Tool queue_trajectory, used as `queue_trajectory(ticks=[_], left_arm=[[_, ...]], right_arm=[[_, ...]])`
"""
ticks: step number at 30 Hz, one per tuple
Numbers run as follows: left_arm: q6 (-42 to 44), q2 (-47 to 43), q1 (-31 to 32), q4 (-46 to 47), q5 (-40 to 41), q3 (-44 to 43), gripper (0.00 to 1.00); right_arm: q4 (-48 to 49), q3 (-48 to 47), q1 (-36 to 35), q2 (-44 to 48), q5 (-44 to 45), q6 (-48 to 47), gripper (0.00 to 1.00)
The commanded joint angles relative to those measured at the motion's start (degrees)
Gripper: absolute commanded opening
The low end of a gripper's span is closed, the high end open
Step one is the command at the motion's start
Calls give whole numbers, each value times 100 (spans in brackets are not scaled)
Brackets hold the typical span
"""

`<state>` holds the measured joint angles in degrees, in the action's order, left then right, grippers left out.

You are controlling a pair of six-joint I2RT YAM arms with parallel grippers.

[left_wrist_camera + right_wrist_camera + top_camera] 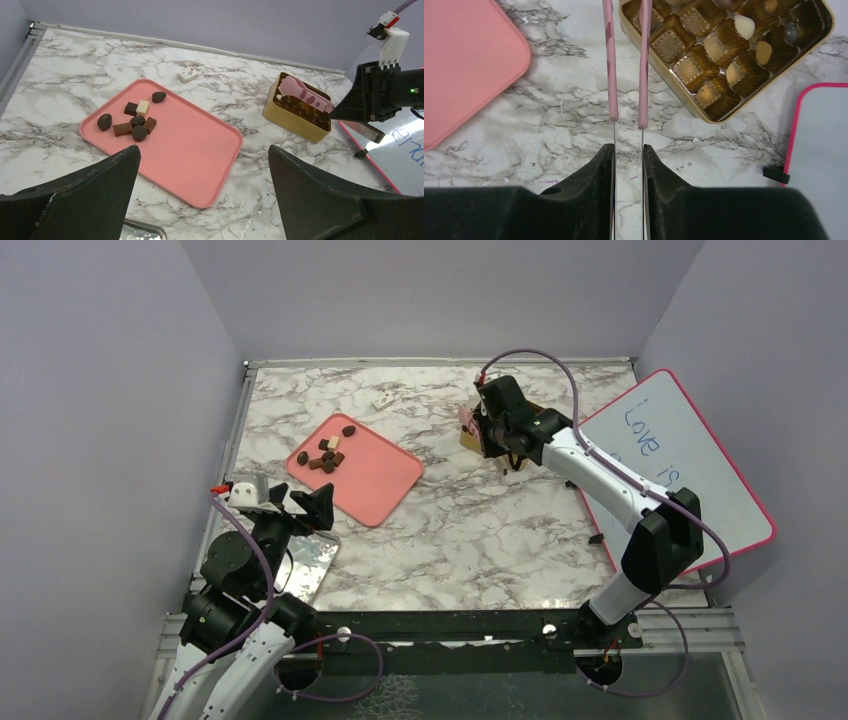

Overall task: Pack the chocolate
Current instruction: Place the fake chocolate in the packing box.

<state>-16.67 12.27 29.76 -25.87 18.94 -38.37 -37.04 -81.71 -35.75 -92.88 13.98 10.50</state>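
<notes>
From above, your left gripper (298,502) gapes open beside the tray (375,475)
Left wrist: chocolate (136,120) sits on it, well left of the gold box (292,120). Right wrist: your right gripper (628,150) clamps pink tweezers (610,65), long axis pointing over that box

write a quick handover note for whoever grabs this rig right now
Left gripper: jaws wide open, empty, hovering by the flat pink plastic tray.
Right gripper: jaws shut on the long pink tweezers, held over the square gold gridded box.
Done: a few chocolates sit in box compartments.
Left: about eight small brown and cream chocolate pieces on the tray go into the box.
</notes>
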Motion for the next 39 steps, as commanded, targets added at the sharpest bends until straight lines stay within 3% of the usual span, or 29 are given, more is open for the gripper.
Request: queue_trajectory(ticks=[1,23,39], left_arm=[[29,-1,34,106,66,22,99],[32,3,30,108,84,32,99],[14,-19,30,108,84,44,99]], right_arm=[[-135,58,263,172,219,40,27],[232,369,1034,-139,71,-118,30],[388,456,1087,-101,-320,-165,34]])
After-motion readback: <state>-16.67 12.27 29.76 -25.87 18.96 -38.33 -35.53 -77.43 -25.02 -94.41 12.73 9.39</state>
